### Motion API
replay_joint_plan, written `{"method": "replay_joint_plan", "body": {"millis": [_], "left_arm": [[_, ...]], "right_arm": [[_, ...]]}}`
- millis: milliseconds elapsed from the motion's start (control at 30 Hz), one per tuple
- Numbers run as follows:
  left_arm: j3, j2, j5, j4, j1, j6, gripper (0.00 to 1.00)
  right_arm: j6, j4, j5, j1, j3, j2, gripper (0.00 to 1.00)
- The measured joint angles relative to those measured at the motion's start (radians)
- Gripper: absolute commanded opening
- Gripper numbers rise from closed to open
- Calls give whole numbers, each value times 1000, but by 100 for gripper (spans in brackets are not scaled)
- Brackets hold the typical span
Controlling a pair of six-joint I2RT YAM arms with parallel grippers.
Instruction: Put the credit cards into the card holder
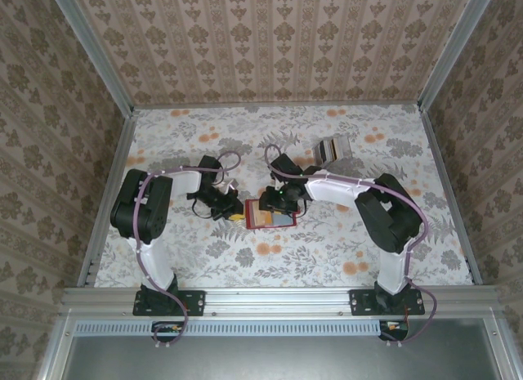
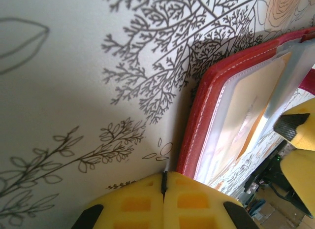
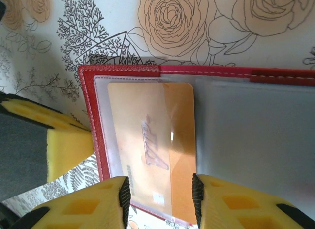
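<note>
1. Looking down from the top camera, I'm seeing the card holder [image 1: 271,216] lying open around the middle of the floral table [image 1: 327,249]. Both arms are crowding in on it, with the left gripper [image 1: 230,208] sitting at its left edge and the right gripper [image 1: 279,202] hanging over its far edge.
2. A clear striped box [image 1: 333,149] is sitting well apart from all that, further back and to the right.
3. The left wrist cam is showing what the top one can't. That gripper's yellow pads are pressing flat together with nothing between them, right beside the holder's red stitched edge. Whether they're actually touching it, I can't tell.
4. The right wrist cam is giving the best bit: the yellow credit card [image 3: 147,135] is sitting inside the holder under a clear sleeve. The right jaws are standing partway apart over the card's near end, not pinching anything as far as I can see.
</note>
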Motion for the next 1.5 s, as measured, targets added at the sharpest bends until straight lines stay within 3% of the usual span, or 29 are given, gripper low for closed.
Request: {"method": "replay_joint_plan", "body": {"millis": [267, 767, 933, 1500], "left_arm": [[11, 19, 30, -11, 10, 0, 0], [14, 25, 40, -15, 13, 0, 0], [10, 25, 47, -10, 15, 0, 0], [10, 25, 50, -9, 16, 0, 0]], "right_arm": [[-18, -43, 10, 28, 69, 67, 41], [-16, -47, 66, 45, 59, 38, 45], [-8, -47, 87, 45, 50, 31, 51], [-35, -38, 79, 79, 83, 59, 50]]}}
